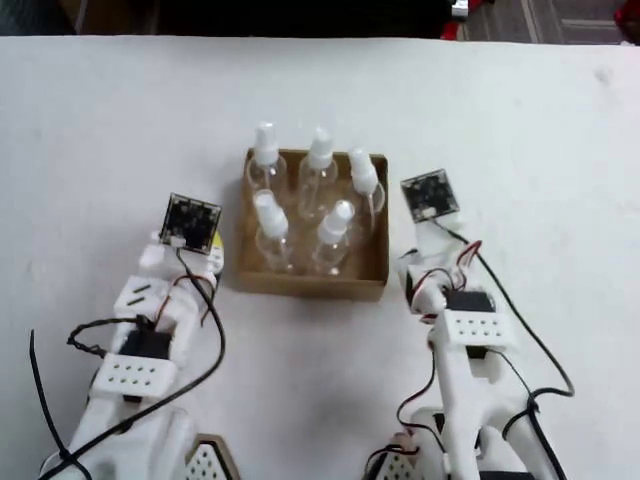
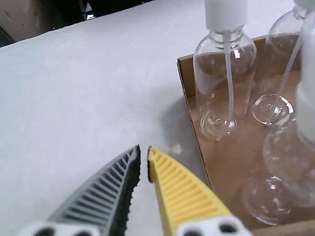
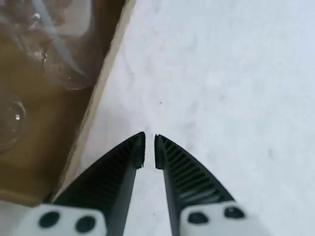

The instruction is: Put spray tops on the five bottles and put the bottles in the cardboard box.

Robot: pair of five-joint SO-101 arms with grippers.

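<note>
Five clear plastic bottles [image 1: 318,178], one shallow brown cardboard box [image 1: 310,285], two white robot arms [image 1: 150,300].
Three bottles stood along the box's far wall and two by its near wall, with five white spray tops [image 1: 266,140], one per bottle; one arm lay at each side of the box.

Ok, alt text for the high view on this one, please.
Five clear bottles with white spray tops stand upright in an open cardboard box mid-table. The left arm sits beside one side of the box, the right arm beside the other, over the white table.
</note>
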